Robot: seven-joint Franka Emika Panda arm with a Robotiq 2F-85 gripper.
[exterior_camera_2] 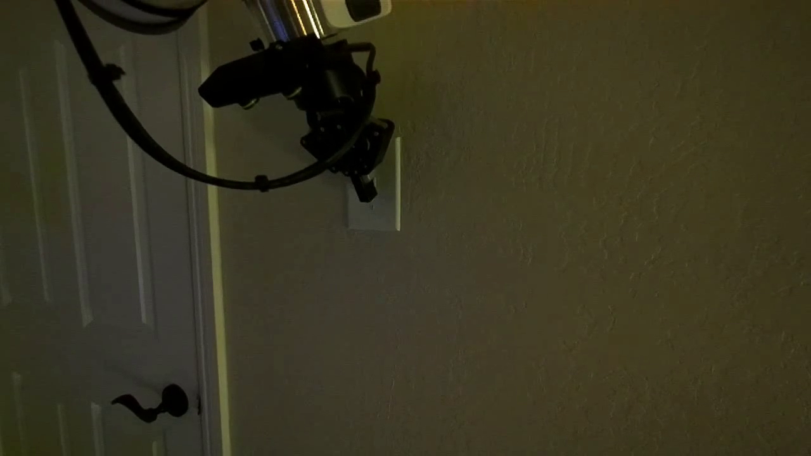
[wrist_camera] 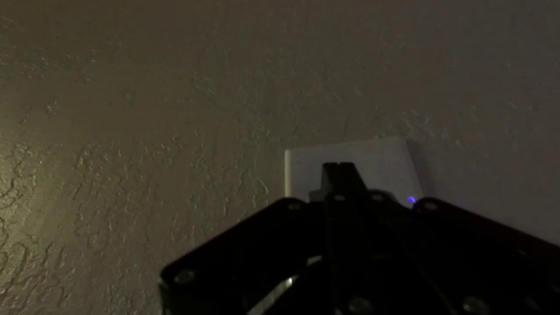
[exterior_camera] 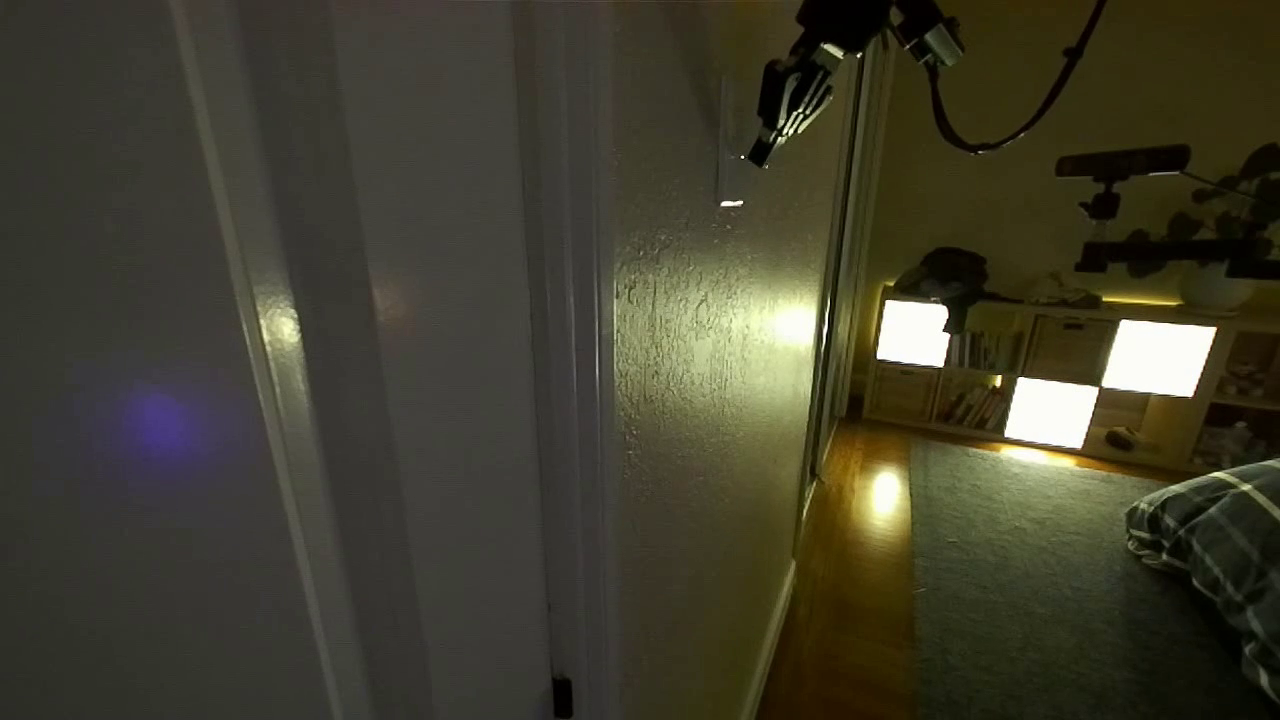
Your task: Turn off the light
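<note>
There is one end effector point(wrist_camera: 339, 165), its two fingers point(wrist_camera: 331, 176) pressed together with nothing visible between them. One white light switch plate point(exterior_camera_2: 384, 217) is mounted upright on the wall point(exterior_camera_2: 570, 285); the fingertips lie in front of it, and I cannot tell whether they touch it. One lever handle point(exterior_camera_2: 171, 400) sits on one paneled door point(exterior_camera_2: 108, 253). Three compartments point(exterior_camera: 1050, 412) of a low shelf unit point(exterior_camera: 1188, 430) glow white.

The wall is rough and dim, with a yellow sheen in an exterior view. A wood floor point(exterior_camera: 860, 570), one gray rug point(exterior_camera: 1030, 590) and plaid bedding point(exterior_camera: 1225, 540) show there too.

The end effector covers much of the plate's upper half in an exterior view and part of it in the wrist view. The arm point(exterior_camera_2: 288, 19) is cut off at the top in both exterior views, the bedding at the right edge. The plant point(exterior_camera: 1263, 165) is dark and partly cut off.
</note>
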